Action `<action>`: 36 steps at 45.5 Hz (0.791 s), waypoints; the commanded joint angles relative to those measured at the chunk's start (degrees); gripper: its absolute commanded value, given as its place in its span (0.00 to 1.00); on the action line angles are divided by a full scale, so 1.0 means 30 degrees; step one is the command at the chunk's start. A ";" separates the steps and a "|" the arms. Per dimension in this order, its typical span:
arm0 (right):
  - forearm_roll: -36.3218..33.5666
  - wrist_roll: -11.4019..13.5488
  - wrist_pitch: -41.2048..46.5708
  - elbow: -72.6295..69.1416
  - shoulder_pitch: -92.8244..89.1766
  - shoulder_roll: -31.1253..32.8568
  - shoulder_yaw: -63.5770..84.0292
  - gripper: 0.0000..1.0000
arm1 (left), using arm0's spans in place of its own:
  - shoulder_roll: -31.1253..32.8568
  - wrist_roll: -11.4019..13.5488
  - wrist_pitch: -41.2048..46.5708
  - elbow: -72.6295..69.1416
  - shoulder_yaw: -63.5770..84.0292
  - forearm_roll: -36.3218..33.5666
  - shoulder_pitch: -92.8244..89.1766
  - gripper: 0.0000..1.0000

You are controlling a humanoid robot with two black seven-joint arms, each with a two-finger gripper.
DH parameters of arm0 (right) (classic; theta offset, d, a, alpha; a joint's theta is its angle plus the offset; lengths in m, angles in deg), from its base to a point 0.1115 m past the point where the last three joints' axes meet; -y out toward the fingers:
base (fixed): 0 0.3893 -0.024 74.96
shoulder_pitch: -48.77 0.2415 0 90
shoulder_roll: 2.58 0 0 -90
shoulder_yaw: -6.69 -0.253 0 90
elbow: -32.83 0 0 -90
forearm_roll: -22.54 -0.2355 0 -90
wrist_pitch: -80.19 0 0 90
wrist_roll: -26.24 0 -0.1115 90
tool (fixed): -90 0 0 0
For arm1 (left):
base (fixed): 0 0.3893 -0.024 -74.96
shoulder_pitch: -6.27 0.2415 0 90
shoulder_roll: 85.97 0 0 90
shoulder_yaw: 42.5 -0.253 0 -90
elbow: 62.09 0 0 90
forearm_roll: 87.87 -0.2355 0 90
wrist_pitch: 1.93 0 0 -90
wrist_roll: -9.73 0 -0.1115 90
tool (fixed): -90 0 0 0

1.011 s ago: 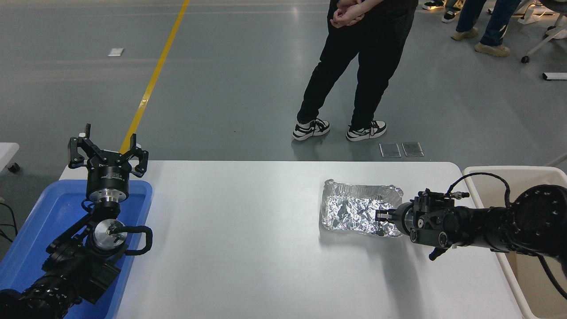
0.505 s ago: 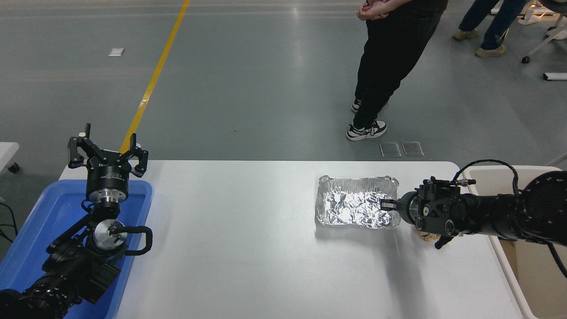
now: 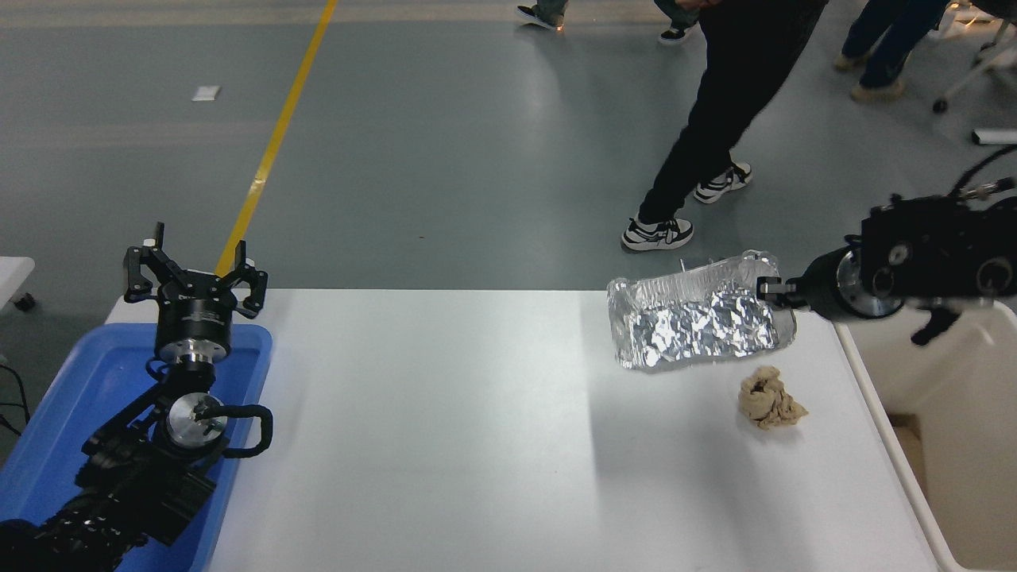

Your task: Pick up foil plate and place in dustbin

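Half done: my right hand [image 3: 769, 289] pinches the foil plate [image 3: 699, 326] above the surface [image 3: 445, 429], dustbin [image 3: 953, 413] drop remains.

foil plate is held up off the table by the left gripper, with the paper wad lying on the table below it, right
Not quite. In the head view the right gripper holds the foil plate by its right end, lifted off the table. The left gripper is parked at the lower left over the blue tray. The paper wad does lie on the table below it.

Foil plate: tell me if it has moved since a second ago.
Yes. The foil plate, held by the right gripper, has risen and shifted right toward the dustbin.
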 commanded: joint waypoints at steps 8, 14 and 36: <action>-0.0709 0.0054 0.7526 -0.1652 0.8969 0.0719 0.0820 0.00 | -0.0036 0.0011 -0.0021 0.0003 0.0000 -0.0002 0.0014 0.99; -0.0533 0.0112 0.7585 -0.1535 0.8999 0.0748 0.0907 0.00 | -0.0036 -0.0018 -0.0021 0.0003 0.0000 -0.0002 0.0014 0.99; 0.2657 -0.0122 0.6619 0.2270 0.8298 0.2794 0.7352 0.00 | -0.0007 0.0011 0.0008 0.0003 0.0000 0.0027 0.0014 0.99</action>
